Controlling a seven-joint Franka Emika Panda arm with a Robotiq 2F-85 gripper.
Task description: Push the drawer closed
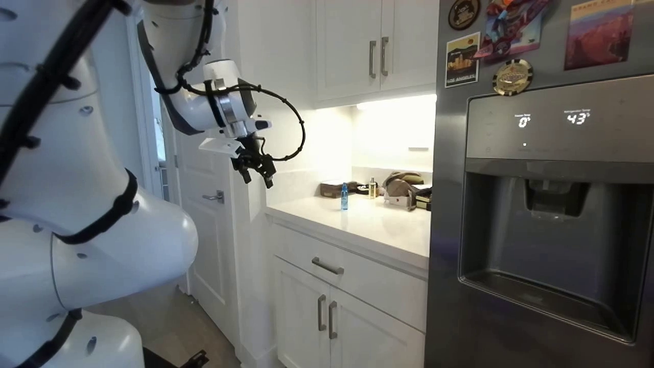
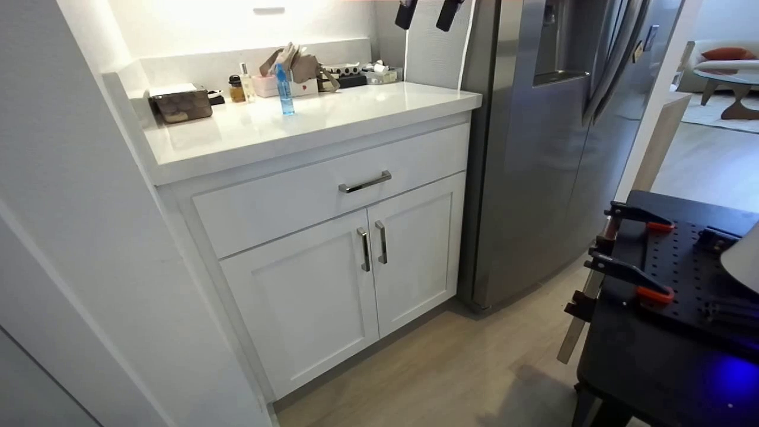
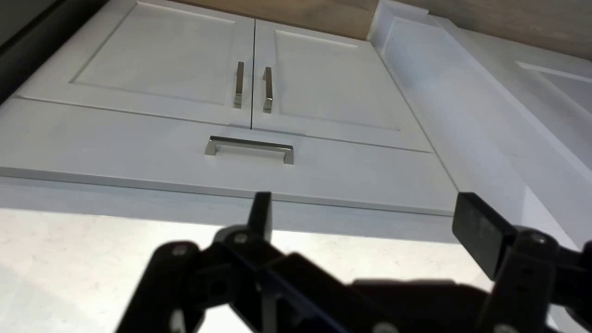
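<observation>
Fridge: grey metal, takes the 3 o'clock side in an exterior view; lit panel on its face.

Robot arm: white, bulk at 9 o'clock in an exterior view, far end up at 10 o'clock.

Upper cabinet: white, two-door, between 12 and 1 o'clock in an exterior view.

Desk: glossy white, fridge just beside its 3 o'clock end.

Lower doors: white pair, vertical metal handles.

Drawer: wide, shallow, white; just under the desk, 12 o'clock from the lower doors. Looks closed, front level with those doors in both exterior views. Wrist view stands upside down: there the doors lie at 12 o'clock of the drawer, the desk at 6.

Claw: black, pointing down, higher than the desk, apart from the drawer. Fingers spread wide. Enters wrist view from 6 o'clock. In an exterior view just the fingertips show, at the 12 o'clock edge. How near the claw is to the desk's edge, cannot tell.

Brown case: at the desk's 9 o'clock end in an exterior view.

Bar handle: slim, metal, horizontal, on the drawer front; in wrist view just off centre toward 10 o'clock.

Blue bottle: upright on the desk, 3 o'clock from the case.
</observation>
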